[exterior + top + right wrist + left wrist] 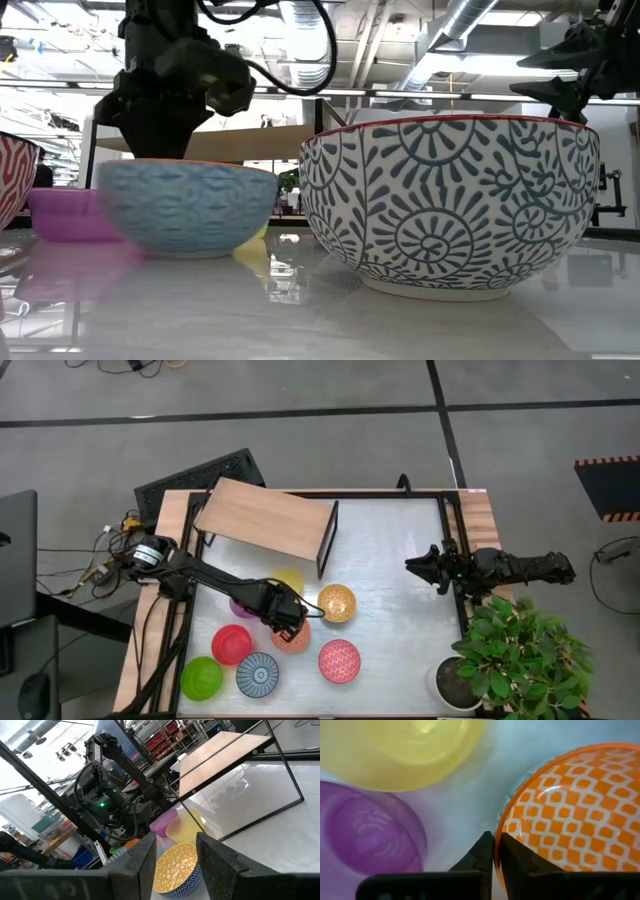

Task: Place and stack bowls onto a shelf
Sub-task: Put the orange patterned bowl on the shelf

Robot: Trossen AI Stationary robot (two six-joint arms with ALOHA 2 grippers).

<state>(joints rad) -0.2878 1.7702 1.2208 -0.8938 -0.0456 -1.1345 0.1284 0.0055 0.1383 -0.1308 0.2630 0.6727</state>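
My left gripper (pixel 291 622) (pixel 494 842) is low over the bowl cluster and shut on the orange patterned bowl (pixel 293 638) (pixel 570 815), whose outside is light blue (pixel 188 208). Around it on the table stand the yellow (pixel 288 581), purple (pixel 241 605), gold-orange (pixel 337 603), red (pixel 232 643), green (pixel 201 677), blue-grey (pixel 258 674) and pink-red (pixel 339 660) bowls. The wooden shelf (pixel 265 515) stands beyond them toward the far edge, with nothing on it. My right gripper (pixel 412 565) (pixel 176 842) waits open, raised at the table's right side. My left gripper pinches the orange bowl's rim (pixel 498 831) on the side facing the purple and yellow bowls, with one finger (pixel 515 860) inside the bowl and the other (pixel 481 854) outside. It comes from above, pointing down. The bowl sits upright with its base on the table (pixel 190 250).
A potted plant (pixel 515 650) in a white pot (pixel 458 685) fills the near right corner. A dark frame (pixel 445 530) borders the tabletop. Bare table (pixel 400 620) lies between the bowls and the right arm. The shelf's dark end frame (pixel 327 540) faces the bare table on the right.
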